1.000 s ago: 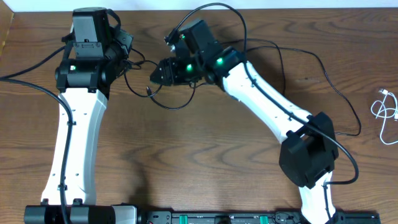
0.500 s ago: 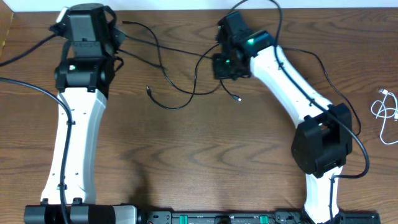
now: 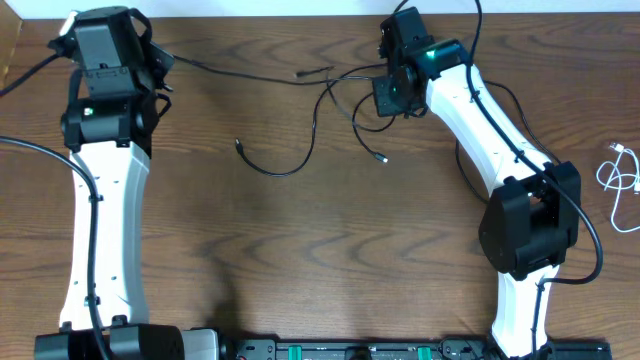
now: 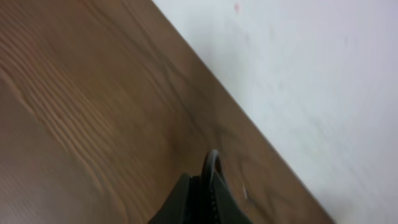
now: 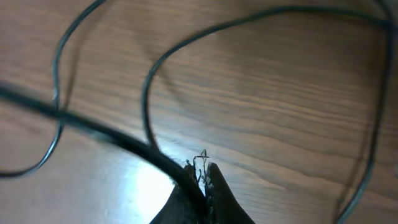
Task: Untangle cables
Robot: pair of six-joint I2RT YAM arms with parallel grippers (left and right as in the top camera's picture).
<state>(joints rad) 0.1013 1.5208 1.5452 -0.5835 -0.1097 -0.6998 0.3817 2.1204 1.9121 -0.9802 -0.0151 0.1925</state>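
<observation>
Several thin black cables (image 3: 300,130) lie tangled across the far middle of the wooden table. One black cable (image 3: 230,72) stretches taut between my two grippers. My left gripper (image 3: 160,62) at the far left is shut on its end, seen as a black loop in the left wrist view (image 4: 211,163). My right gripper (image 3: 385,98) just right of the middle is shut on the black cable (image 5: 130,144), which crosses the right wrist view. A loose plug end (image 3: 240,146) and another (image 3: 381,156) rest on the table. A white cable (image 3: 622,180) lies coiled at the right edge.
The table's far edge meets a white wall (image 4: 298,68) right behind the left gripper. Thicker black arm wires (image 3: 560,190) loop round the right arm. A black rail (image 3: 360,350) runs along the front edge.
Both grippers have moved apart, the left one to the far left and the right one to just right of the middle. The cable between them has pulled straight and the tangle has spread out.
</observation>
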